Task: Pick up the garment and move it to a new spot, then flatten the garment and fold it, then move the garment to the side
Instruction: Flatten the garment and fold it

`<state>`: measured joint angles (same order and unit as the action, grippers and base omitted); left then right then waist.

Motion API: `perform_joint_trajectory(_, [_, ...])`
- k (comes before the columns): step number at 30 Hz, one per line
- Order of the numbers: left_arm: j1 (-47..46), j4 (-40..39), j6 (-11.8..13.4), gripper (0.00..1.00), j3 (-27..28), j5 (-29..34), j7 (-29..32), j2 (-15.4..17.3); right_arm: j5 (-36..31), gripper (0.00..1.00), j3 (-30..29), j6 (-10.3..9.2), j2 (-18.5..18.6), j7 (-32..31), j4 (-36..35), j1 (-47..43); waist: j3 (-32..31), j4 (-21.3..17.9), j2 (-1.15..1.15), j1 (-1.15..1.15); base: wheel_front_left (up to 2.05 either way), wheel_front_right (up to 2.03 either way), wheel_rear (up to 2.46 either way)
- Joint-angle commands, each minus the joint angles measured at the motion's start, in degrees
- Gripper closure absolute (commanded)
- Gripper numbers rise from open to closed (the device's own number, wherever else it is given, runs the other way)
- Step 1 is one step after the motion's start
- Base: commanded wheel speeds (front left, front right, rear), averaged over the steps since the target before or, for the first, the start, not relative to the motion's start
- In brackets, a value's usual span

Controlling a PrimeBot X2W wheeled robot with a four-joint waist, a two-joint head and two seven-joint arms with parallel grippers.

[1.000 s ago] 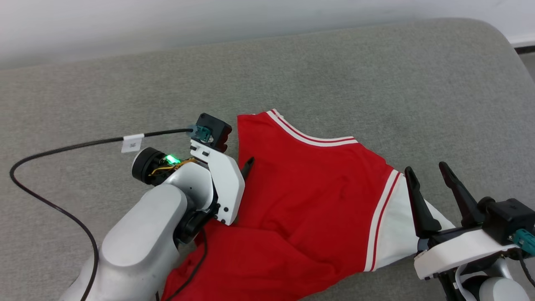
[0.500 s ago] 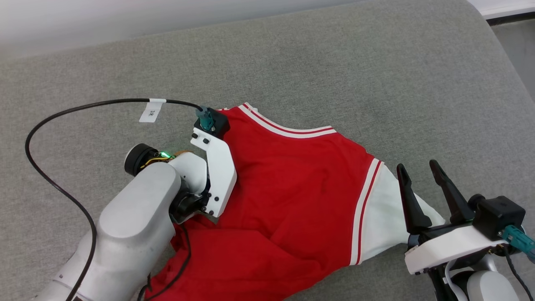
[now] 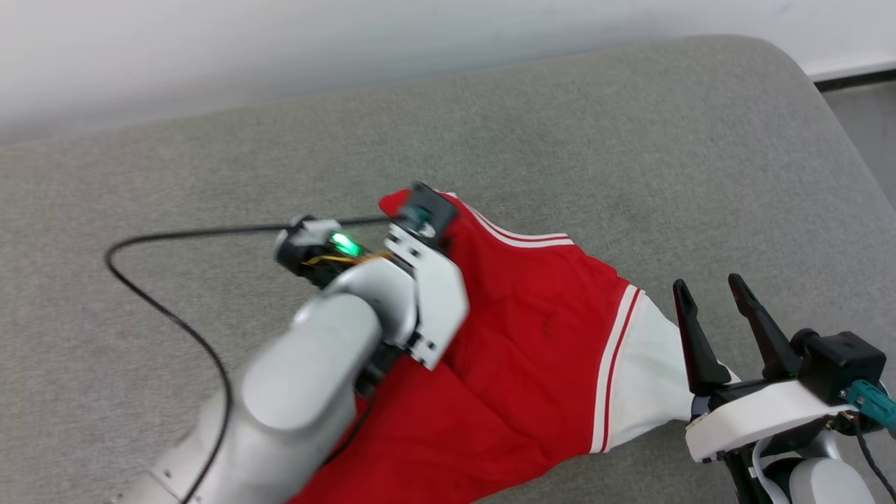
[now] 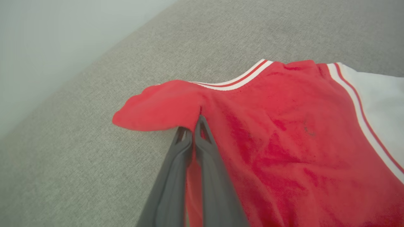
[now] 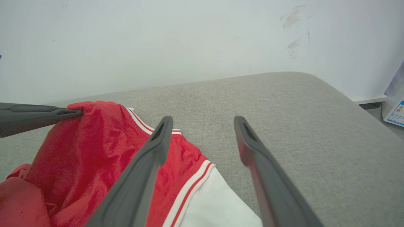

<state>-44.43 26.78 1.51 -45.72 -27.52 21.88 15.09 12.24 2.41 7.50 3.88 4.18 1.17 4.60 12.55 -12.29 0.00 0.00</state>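
Note:
The garment (image 3: 539, 336) is a red shirt with a white sleeve and red-white striped trim, lying rumpled on the grey cushion. In the left wrist view my left gripper (image 4: 193, 126) is shut on the garment's (image 4: 284, 126) red edge near the striped neckline. The right wrist view shows those same fingers (image 5: 47, 115) holding a raised fold of the garment (image 5: 88, 148). My left wrist (image 3: 427, 294) hides the pinch from the head camera. My right gripper (image 3: 710, 297) stands open beside the white sleeve (image 3: 651, 378), holding nothing.
The grey cushion (image 3: 630, 140) runs back to a pale wall and rounds off at the right, with floor beyond. A black cable (image 3: 175, 315) loops from my left wrist over the cushion on the left. A blue-and-white paper (image 5: 396, 113) leans at the far right.
My left gripper has shut on the garment's red edge and moved right, pulling up a fold of fabric. The right gripper stays open and still. The head camera has shifted slightly.

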Motion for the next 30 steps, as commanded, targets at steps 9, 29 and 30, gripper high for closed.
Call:
perform_joint_trajectory(9, [8.0, -4.2, -3.6, 1.00, -12.6, 5.3, -2.8, -5.0, -0.9, 0.00, -1.0, -0.02, -0.2, -2.1, -2.9, -2.1, -2.8, 2.3, 0.00, 0.00, 0.00, 0.00, 0.00])
perform_joint_trajectory(29, [11.4, -13.2, -0.5, 0.00, -10.1, 2.6, -10.2, -1.4, -1.4, 0.00, -2.5, -0.02, -0.6, -3.4, -5.0, -3.9, -4.1, 3.6, 0.00, 0.00, 0.00, 0.00, 0.00])
perform_joint_trajectory(30, [10.8, -13.4, -0.7, 0.00, -9.7, 2.1, -9.7, -1.2, -1.4, 0.00, -2.4, -0.02, -0.7, -3.5, -5.2, -3.9, -4.0, 3.6, 0.00, 0.00, 0.00, 0.00, 0.00])
